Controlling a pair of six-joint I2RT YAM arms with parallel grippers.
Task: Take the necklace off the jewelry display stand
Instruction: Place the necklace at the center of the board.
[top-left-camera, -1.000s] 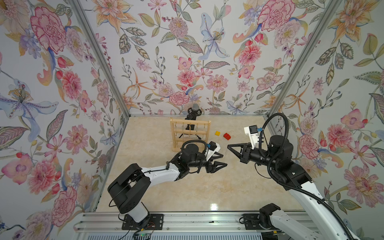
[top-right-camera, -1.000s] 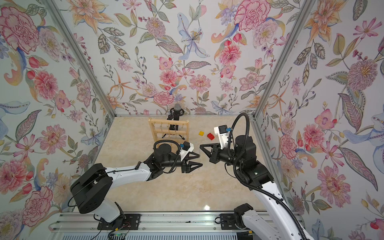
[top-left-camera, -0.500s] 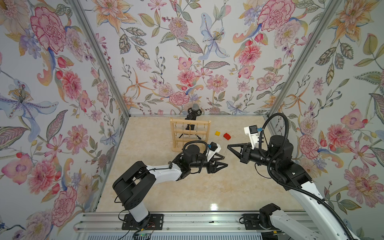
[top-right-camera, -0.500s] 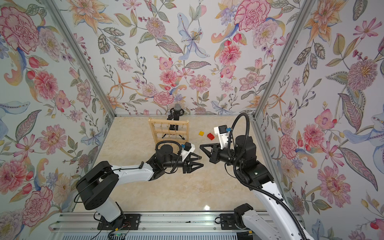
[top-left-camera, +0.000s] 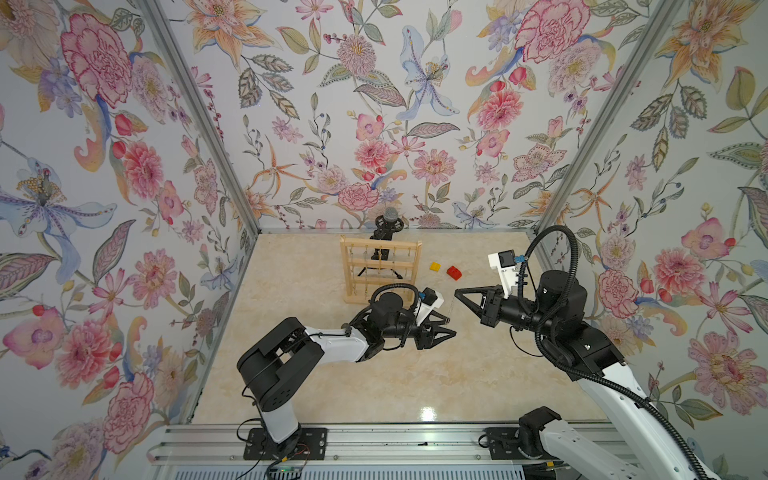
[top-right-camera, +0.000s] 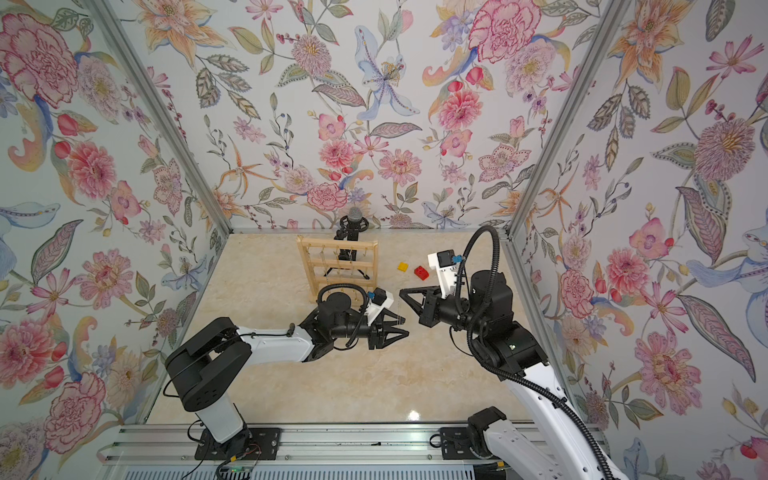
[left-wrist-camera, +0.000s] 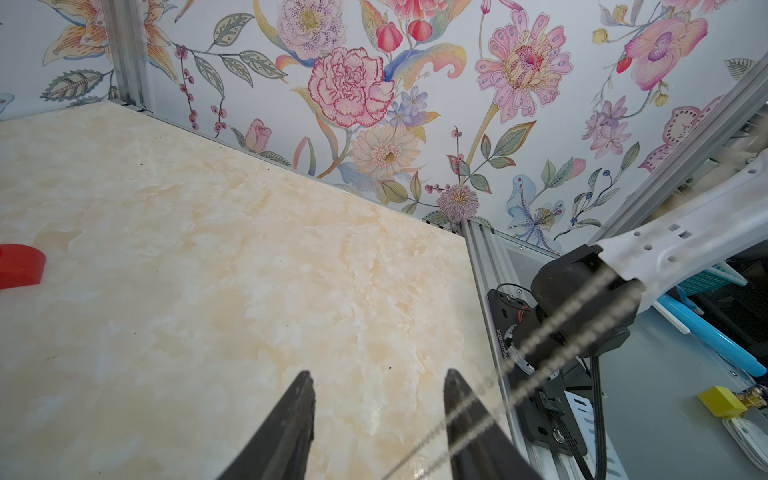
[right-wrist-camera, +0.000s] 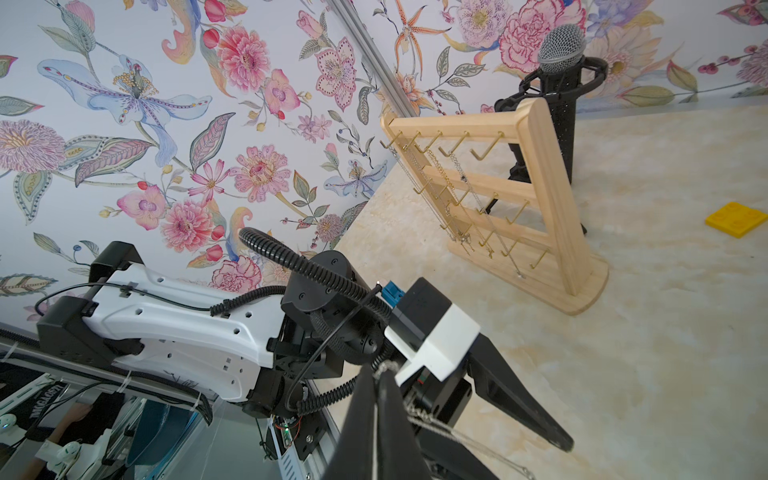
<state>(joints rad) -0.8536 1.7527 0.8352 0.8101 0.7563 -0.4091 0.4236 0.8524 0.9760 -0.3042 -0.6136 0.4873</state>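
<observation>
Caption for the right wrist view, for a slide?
Right gripper holds the freed necklace; more chains hang on the jewelry display stand beyond.

Pale marbled tabletop (top-left-camera: 332, 374). Near the back wall stands the jewelry display stand (top-left-camera: 380, 241), microphone tripod (top-left-camera: 386, 228) just behind. Beside them: yellow block (top-left-camera: 435, 266) and red block (top-left-camera: 454, 272), possibly toy bricks.

Enclosure of 3 flower-papered walls (top-left-camera: 374, 104), printed with pink, orange and blue blooms on a pale ground, meeting at 2 grey aluminium corner posts (top-left-camera: 205, 124). The glossy cream marble-patterned floor (top-left-camera: 374, 386) shows 1 bright white glare spot (top-left-camera: 428, 413) near its front edge, just beside a grey ribbed metal base rail (top-left-camera: 395, 444). Lighting is even; shadows are soft.
</observation>
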